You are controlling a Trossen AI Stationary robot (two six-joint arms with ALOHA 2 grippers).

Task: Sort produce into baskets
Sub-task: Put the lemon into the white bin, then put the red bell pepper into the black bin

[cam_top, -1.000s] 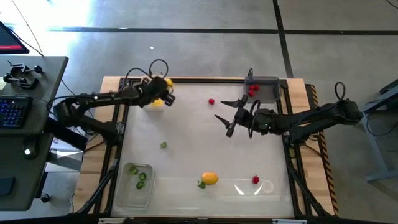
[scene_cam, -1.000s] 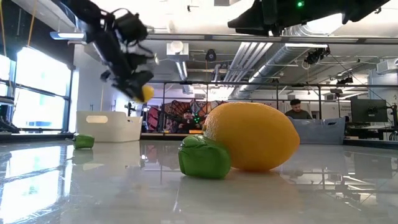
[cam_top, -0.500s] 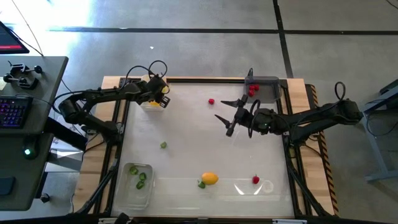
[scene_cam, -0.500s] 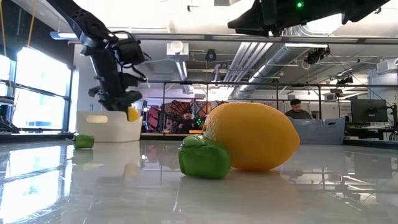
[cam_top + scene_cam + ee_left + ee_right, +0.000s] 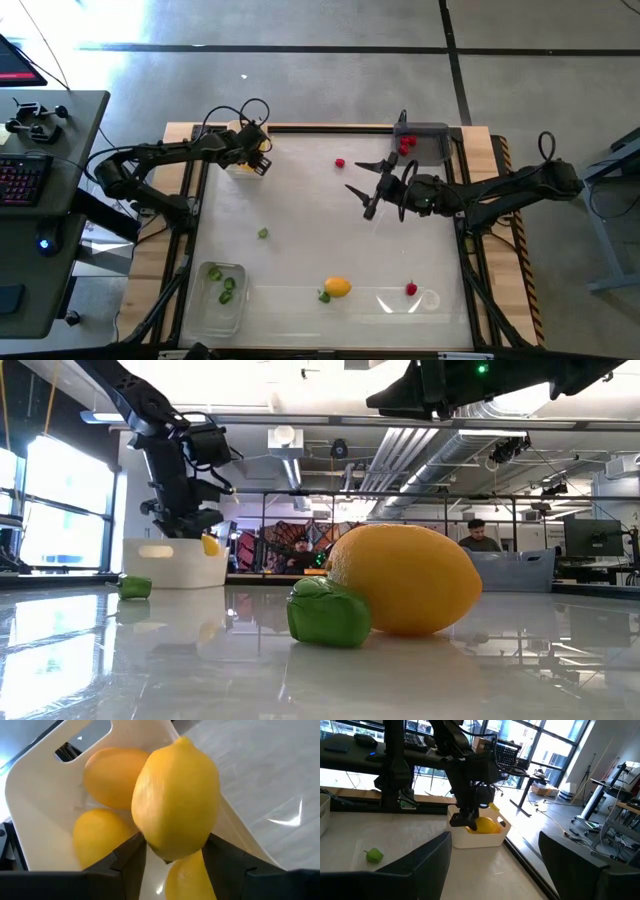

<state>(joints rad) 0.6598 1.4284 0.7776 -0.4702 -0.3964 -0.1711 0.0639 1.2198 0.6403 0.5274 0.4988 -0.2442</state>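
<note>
**Lemon poised over the white tray**

A glossy white table [image 5: 330, 215] is reflecting the overhead light. At its far left corner a smooth, rounded-cornered white tray [image 5: 45, 785] is holding yellow lemons [image 5: 112, 775]. Directly above that tray, the left end effector [image 5: 172, 857] is cradling another lemon [image 5: 175, 802] between its dark fingers, jaws apart around it. Well right of the tray, the right end effector [image 5: 365, 188] is hanging with fingers spread wide, holding nothing.
</note>
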